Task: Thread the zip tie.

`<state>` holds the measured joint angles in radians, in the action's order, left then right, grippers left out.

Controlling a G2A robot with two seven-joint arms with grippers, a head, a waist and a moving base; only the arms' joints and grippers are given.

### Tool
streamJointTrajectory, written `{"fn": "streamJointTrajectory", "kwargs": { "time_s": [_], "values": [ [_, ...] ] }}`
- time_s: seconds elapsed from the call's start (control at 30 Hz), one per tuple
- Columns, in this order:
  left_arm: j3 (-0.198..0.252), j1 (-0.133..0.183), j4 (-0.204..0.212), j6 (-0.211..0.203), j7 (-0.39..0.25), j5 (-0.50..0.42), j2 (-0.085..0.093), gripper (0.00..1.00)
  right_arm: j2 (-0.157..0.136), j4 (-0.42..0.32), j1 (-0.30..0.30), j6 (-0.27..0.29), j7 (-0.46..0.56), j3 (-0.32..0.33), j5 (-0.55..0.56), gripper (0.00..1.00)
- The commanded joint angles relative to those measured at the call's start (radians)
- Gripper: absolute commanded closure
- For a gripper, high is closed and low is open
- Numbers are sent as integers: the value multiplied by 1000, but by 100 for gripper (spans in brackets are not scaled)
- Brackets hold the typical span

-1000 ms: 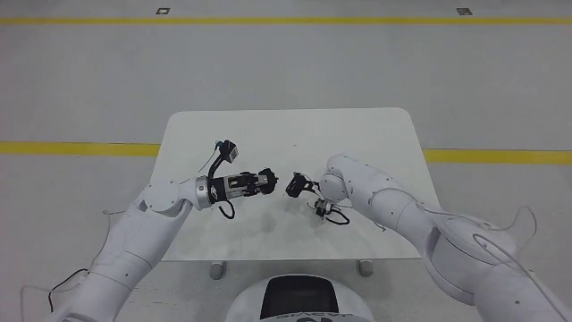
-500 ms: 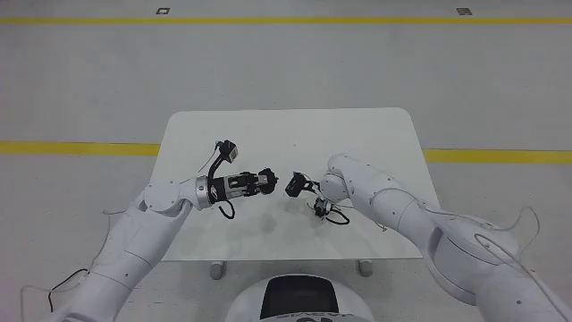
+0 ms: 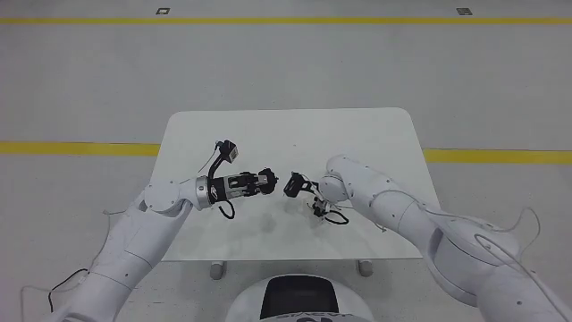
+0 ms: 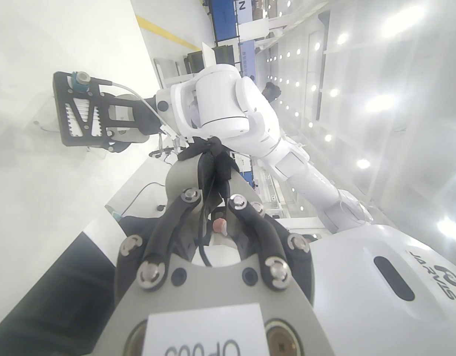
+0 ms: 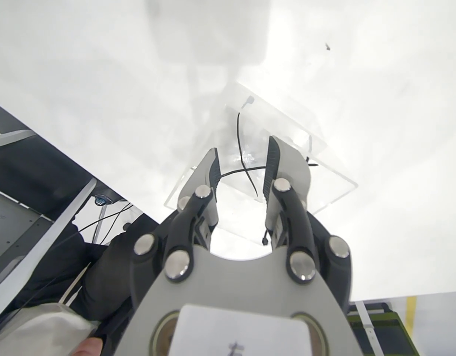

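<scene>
Left gripper (image 4: pixel 210 151) clamps a thin black plastic zip tie (image 4: pixel 202 231), right gripper (image 5: pixel 243 150) sits open over loose black ties (image 5: pixel 238 131) on a clear acrylic plate (image 5: pixel 335 179). They cross, might pinch two.

White jointed arms (image 3: pixel 384 201); grey claw (image 5: pixel 243 146) plates, black fingers (image 5: pixel 271 164), silver screws.

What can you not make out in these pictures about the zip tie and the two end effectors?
- Top view: any tie between the left end effector and right end effector is too small to see.
- Left wrist view: the shut pads hide most of the black strap, so its head is unclear.
- Right wrist view: the open fingers cover parts of the zip ties on the clear plate.
</scene>
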<state>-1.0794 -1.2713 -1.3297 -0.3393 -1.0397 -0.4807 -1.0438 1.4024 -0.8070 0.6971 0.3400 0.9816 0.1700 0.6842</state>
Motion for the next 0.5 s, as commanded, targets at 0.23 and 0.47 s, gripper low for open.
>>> {"fn": "streamJointTrajectory", "kwargs": {
  "time_s": [0.23, 0.47],
  "values": [
    [0, 0, 0, 0, 0, 0, 0, 100, 2, -9, 10, 0, -9, 0, 29, 76],
    [0, 0, 0, 0, 0, 0, 0, 100, 2, -7, 12, 0, -7, 0, 33, 92]
  ]
}}
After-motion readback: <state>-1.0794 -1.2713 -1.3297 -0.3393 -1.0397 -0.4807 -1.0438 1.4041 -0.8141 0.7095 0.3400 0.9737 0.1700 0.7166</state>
